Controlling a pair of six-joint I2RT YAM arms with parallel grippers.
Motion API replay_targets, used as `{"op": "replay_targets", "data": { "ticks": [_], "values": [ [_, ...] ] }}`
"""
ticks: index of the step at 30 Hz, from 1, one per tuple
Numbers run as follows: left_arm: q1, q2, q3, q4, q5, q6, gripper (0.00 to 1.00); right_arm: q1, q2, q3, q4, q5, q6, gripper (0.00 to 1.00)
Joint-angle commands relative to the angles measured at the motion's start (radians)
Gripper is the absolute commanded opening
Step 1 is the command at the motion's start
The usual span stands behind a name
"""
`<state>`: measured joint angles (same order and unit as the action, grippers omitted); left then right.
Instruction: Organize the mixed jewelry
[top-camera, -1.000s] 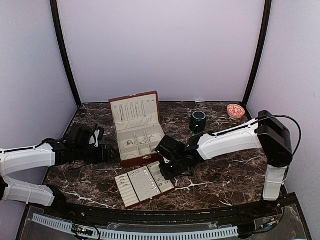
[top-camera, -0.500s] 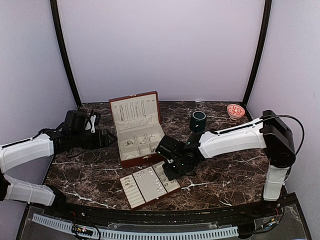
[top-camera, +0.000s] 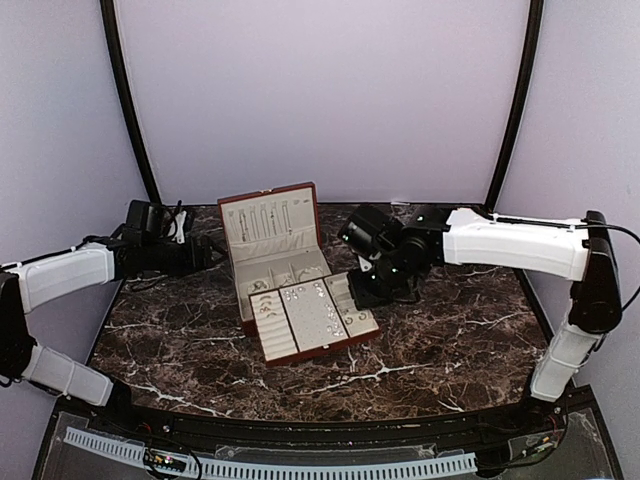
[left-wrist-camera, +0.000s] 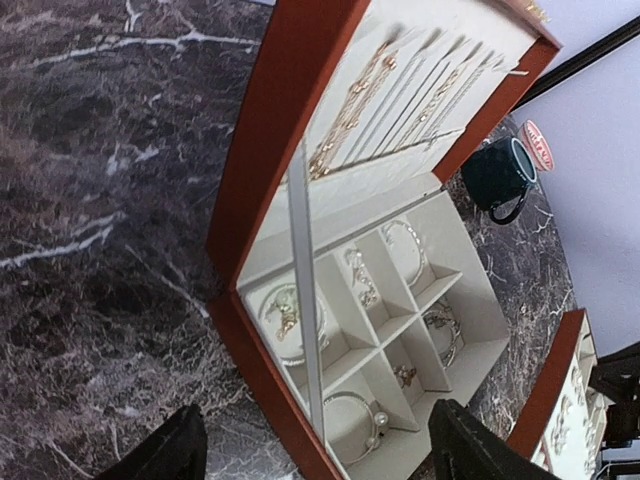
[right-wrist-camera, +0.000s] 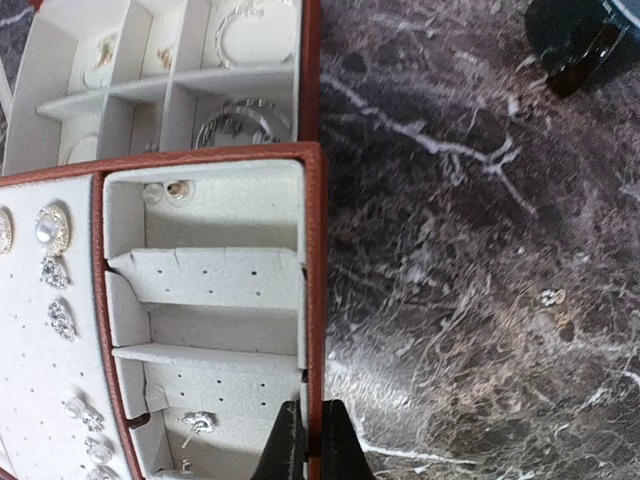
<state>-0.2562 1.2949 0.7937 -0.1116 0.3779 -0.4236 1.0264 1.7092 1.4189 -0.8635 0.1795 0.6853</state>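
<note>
At tray (right-wrist-camera: 315, 250) right rim: right gripper (right-wrist-camera: 306, 440) clamped on it; left gripper (left-wrist-camera: 318, 455) spread wide, empty, left of box (left-wrist-camera: 270, 130).

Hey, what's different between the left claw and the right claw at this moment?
The left claw stands wide open, while the right claw is pinched shut. The left claw holds nothing and faces the open jewelry box from its side. The right claw grips the side wall of the tray. Both are close to the box.
</note>
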Motion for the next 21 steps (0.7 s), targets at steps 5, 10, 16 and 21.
{"op": "replay_targets", "data": {
  "ticks": [5, 10, 16, 21],
  "values": [
    [0.011, -0.035, 0.052, 0.003, 0.010, 0.070, 0.79, -0.123, 0.185, 0.312, -0.140, 0.062, -0.067, 0.00],
    [0.012, -0.047, 0.032, 0.026, 0.012, 0.060, 0.79, -0.152, 0.359, 0.557, -0.223, 0.110, -0.109, 0.00],
    [0.011, -0.066, -0.016, 0.057, 0.027, -0.005, 0.79, -0.166, 0.537, 0.797, -0.303, 0.119, -0.112, 0.00],
    [0.010, -0.079, -0.092, 0.145, 0.032, -0.089, 0.79, -0.173, 0.612, 0.879, -0.314, 0.125, -0.086, 0.00]
  ]
}}
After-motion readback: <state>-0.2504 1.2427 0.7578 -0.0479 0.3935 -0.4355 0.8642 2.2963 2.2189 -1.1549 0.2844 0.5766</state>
